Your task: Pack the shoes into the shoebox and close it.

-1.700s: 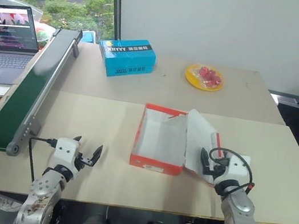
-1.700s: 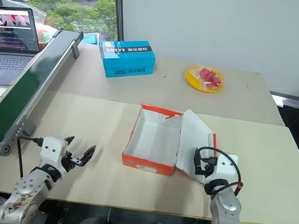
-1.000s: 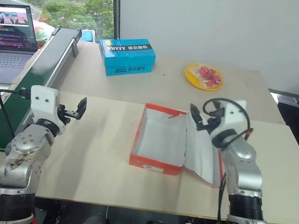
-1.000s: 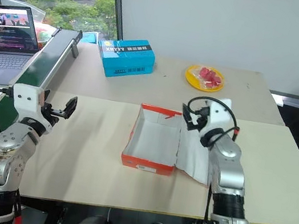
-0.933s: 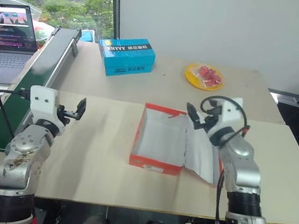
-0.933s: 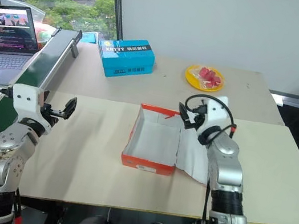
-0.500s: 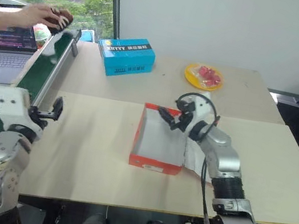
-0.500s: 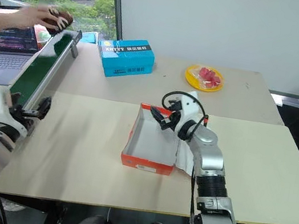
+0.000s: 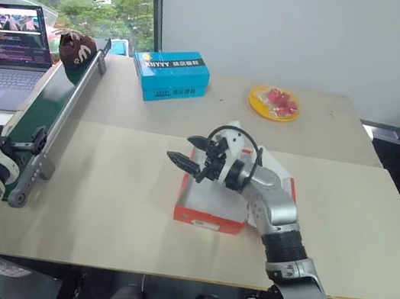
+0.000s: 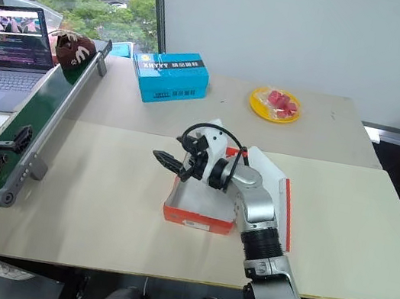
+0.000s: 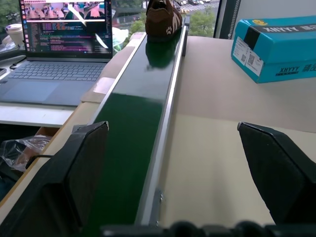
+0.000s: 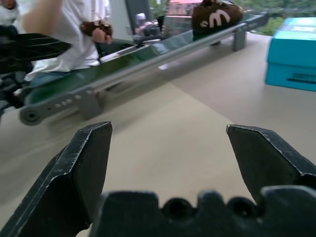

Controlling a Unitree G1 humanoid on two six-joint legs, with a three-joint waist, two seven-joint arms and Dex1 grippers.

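Brown shoe (image 9: 76, 46) at upper left of the head view, resting on the far end of the green conveyor (image 9: 44, 110). Orange-red shoebox (image 9: 207, 217) at centre of the surface (image 9: 113, 204), lid open, empty inside. Right pincer (image 9: 191, 166) spread apart, empty, above the box's left edge. Left pincer (image 11: 180, 170) spread apart, empty, facing along the conveyor.
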